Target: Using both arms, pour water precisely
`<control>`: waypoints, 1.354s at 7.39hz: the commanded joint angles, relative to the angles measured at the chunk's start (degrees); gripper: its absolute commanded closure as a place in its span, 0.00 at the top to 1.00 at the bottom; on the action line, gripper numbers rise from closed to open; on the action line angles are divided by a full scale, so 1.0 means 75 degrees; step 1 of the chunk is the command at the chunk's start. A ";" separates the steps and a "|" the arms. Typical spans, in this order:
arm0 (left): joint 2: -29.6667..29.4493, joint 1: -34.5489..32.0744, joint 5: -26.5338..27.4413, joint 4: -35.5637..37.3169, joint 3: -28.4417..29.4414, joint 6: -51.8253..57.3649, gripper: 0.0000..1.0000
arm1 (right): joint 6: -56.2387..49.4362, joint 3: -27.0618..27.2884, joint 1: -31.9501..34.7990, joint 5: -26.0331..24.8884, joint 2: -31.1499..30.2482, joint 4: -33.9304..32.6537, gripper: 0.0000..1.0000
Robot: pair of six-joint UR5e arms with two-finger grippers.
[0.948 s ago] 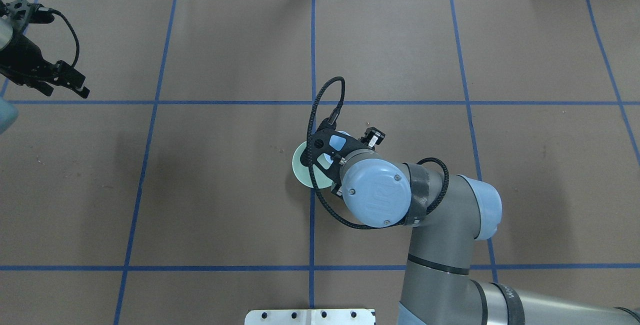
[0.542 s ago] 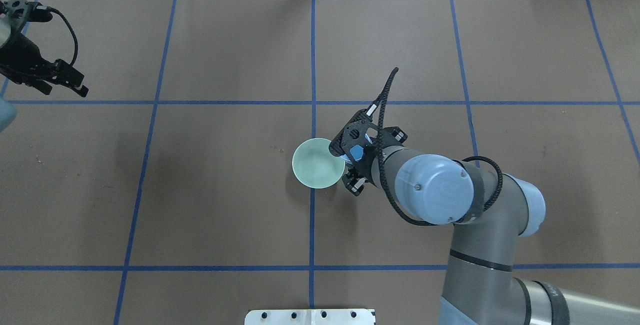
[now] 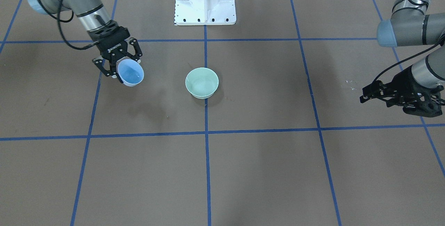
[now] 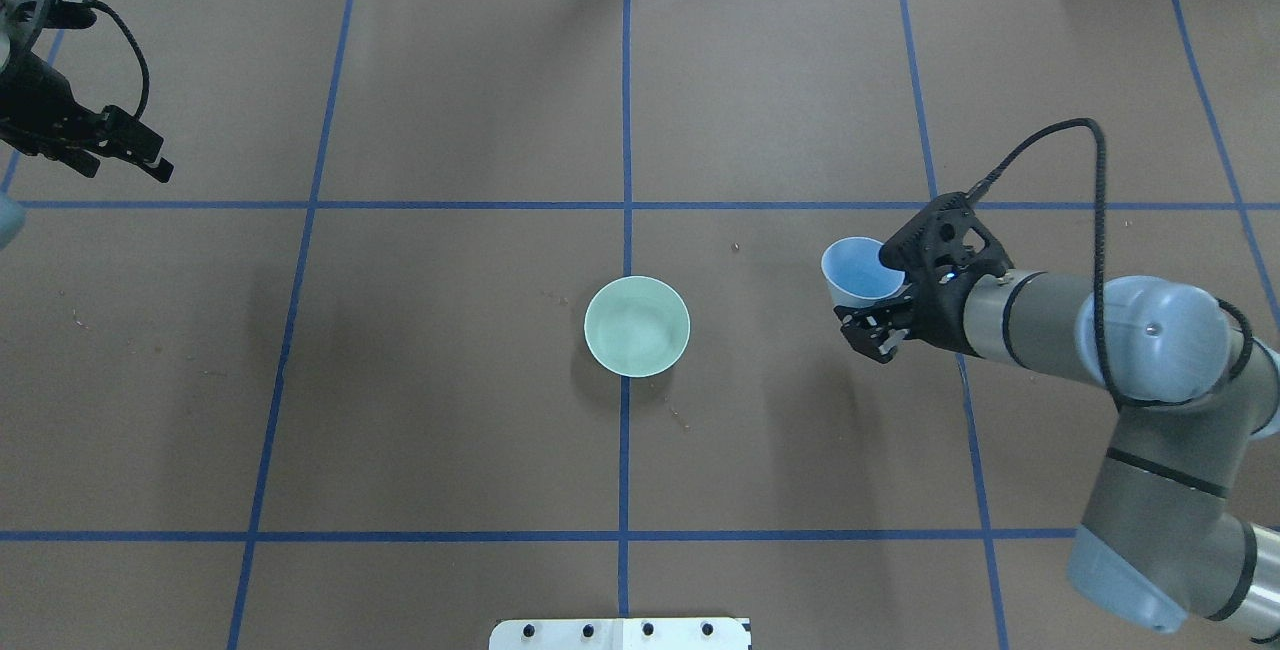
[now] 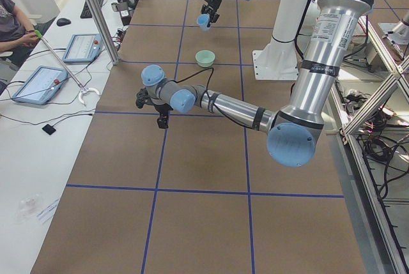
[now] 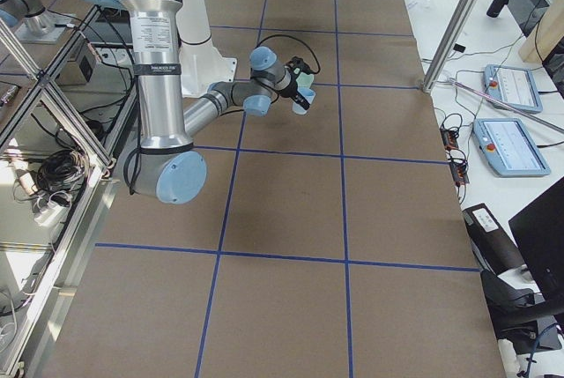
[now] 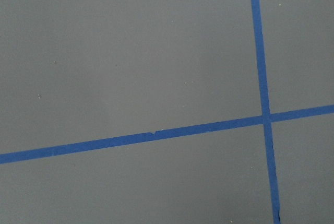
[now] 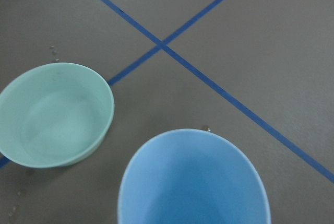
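Blue cup (image 4: 855, 268) clenched in right gripper (image 4: 878, 288), apart from bowl (image 4: 595, 326) — pour seemingly done; left gripper (image 4: 128, 166) spread, empty.

Blue cup (image 8: 193, 182) in the right gripper (image 4: 872, 290) runs off the wrist view's bottom edge. Jaws on the left gripper (image 4: 140, 152): wide open.

- Water (image 8: 52, 127): none to be seen in the green bowl (image 4: 592, 315) at table centre.
- Right arm (image 4: 1040, 330): silver-grey with blue caps. Its gripper (image 4: 880, 287) clamps a tilted blue cup (image 4: 855, 275) above the table, at 3 o'clock from the bowl.
- Left arm (image 3: 410, 27): its gripper (image 4: 158, 158) is parted and empty, at 10 o'clock.
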 commanded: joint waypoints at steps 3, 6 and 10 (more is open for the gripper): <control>-0.0012 -0.0153 0.0006 0.0042 -0.0246 -0.0034 0.99 | 0.0156 -0.1611 0.1586 0.0964 -0.1905 0.3827 0.06; -0.0012 -0.0177 0.0006 0.0054 -0.0305 -0.0046 0.99 | 0.0590 -0.3688 0.2219 0.1255 -0.2237 0.6859 0.06; -0.0012 -0.0212 0.0006 0.0077 -0.0422 -0.0057 0.99 | 0.0754 -0.4968 0.2338 0.1129 -0.2237 0.8443 0.15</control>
